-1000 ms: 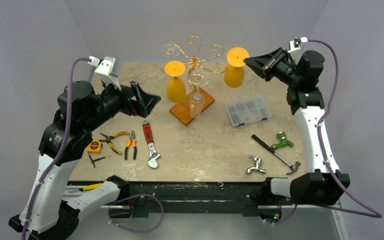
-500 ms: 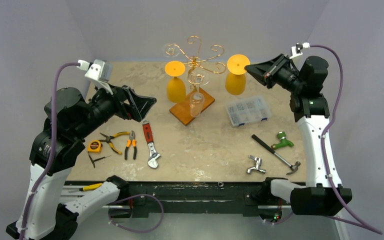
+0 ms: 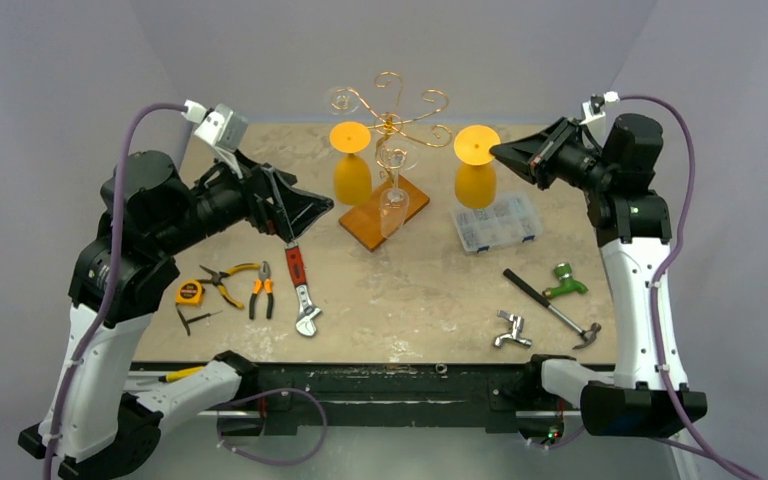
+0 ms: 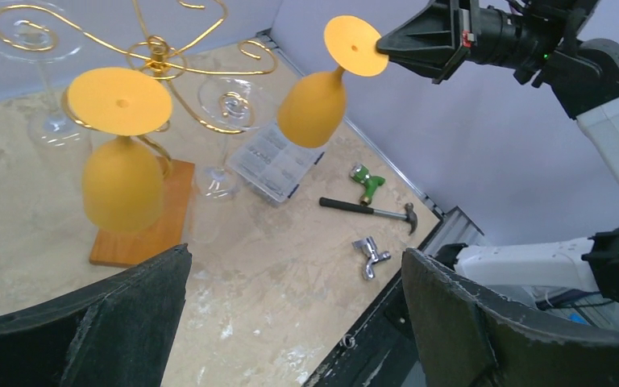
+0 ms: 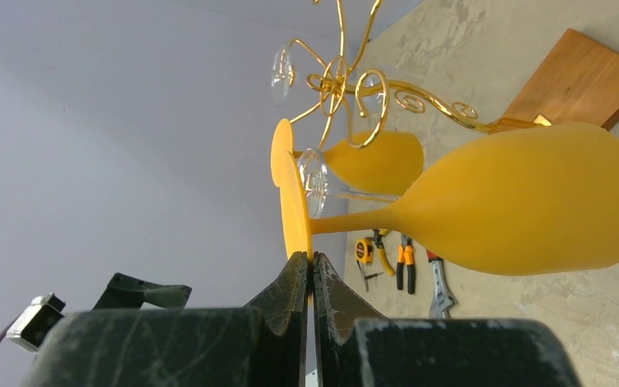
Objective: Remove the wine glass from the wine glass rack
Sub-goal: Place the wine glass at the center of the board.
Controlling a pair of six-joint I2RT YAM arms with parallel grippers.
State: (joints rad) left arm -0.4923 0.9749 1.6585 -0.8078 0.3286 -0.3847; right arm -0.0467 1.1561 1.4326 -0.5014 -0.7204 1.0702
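The golden wire wine glass rack (image 3: 390, 121) stands on its wooden base (image 3: 370, 225) at the table's back centre. An orange wine glass (image 3: 476, 183) hangs upside down in the air to the right of the rack, apart from its arms. My right gripper (image 3: 497, 152) is shut on the rim of that glass's round foot (image 5: 288, 189). Another orange glass (image 3: 352, 178) and a clear glass (image 3: 393, 206) hang on the rack. My left gripper (image 3: 310, 218) hovers open and empty, left of the base.
A clear parts box (image 3: 496, 221) lies below the held glass. Hammer (image 3: 552, 308), green fitting (image 3: 565, 281) and chrome tap (image 3: 511, 330) lie front right. A red-handled wrench (image 3: 301, 287), pliers (image 3: 261, 290) and a tape measure (image 3: 189, 292) lie front left.
The right gripper has carried the orange glass toward the front, clear of the rack's arms. The left arm has swung right, bringing its open gripper closer to the rack's base.
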